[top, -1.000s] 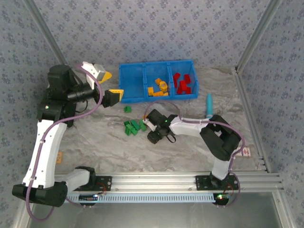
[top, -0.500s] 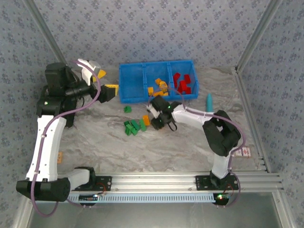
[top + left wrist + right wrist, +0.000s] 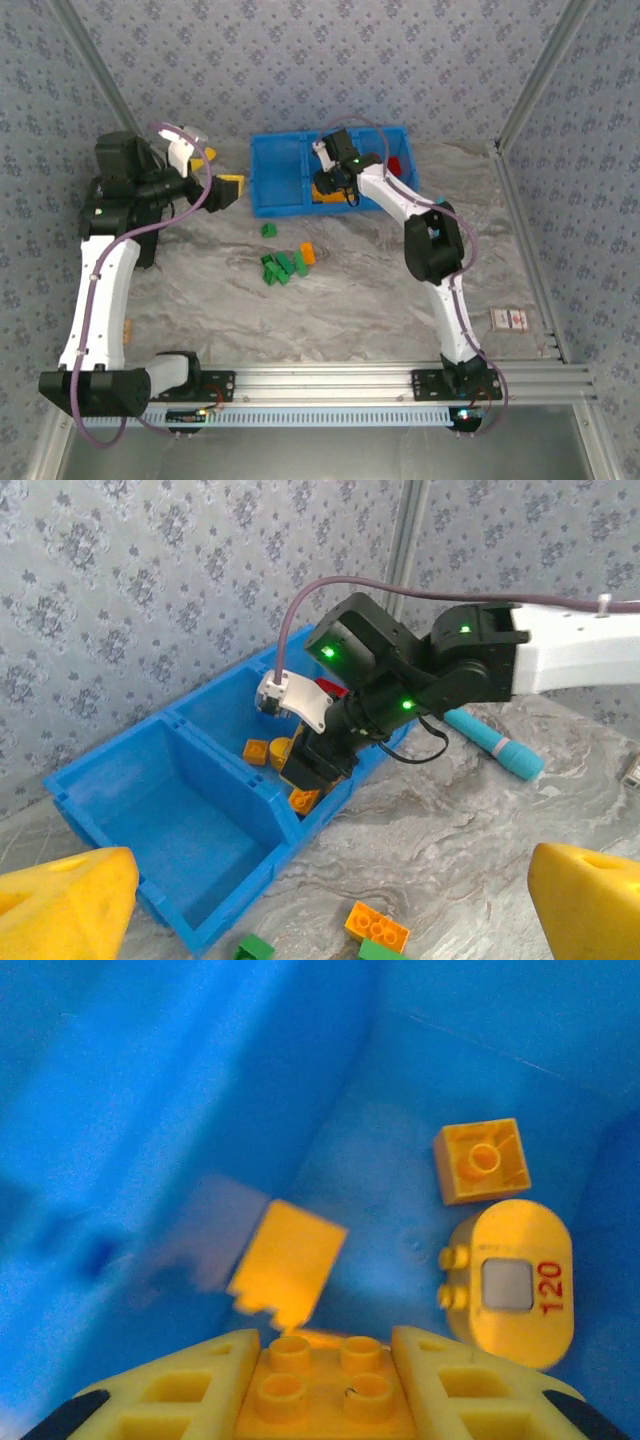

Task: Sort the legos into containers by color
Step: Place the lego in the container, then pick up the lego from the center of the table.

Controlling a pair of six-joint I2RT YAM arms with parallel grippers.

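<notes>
Orange-yellow brick (image 3: 318, 1392), studs up, sits clamped between the pale fingers (image 3: 165, 1395) of the right gripper (image 3: 334, 186), whose jaws are drawn narrow on it, low inside the middle compartment of the blue bin (image 3: 280, 210). Below it on that compartment's floor lie a small square orange brick (image 3: 482, 1160), a rounded orange piece marked 120 (image 3: 512, 1282) and one more orange piece (image 3: 288, 1265), too blurred to make out. Red bricks (image 3: 397, 164) show in the bin's right compartment, partly behind the right arm. On the marbled table (image 3: 380, 300) in front of the bin, a cluster of green bricks (image 3: 277, 268) lies with a loose orange brick (image 3: 306, 254) just beside it, and a single green brick (image 3: 268, 230) sits nearer the bin. The left gripper (image 3: 218, 172) hangs just beside the bin's left end, jaws spread wide and holding nothing. A teal piece (image 3: 495, 742) lies on the table past the right arm.
</notes>
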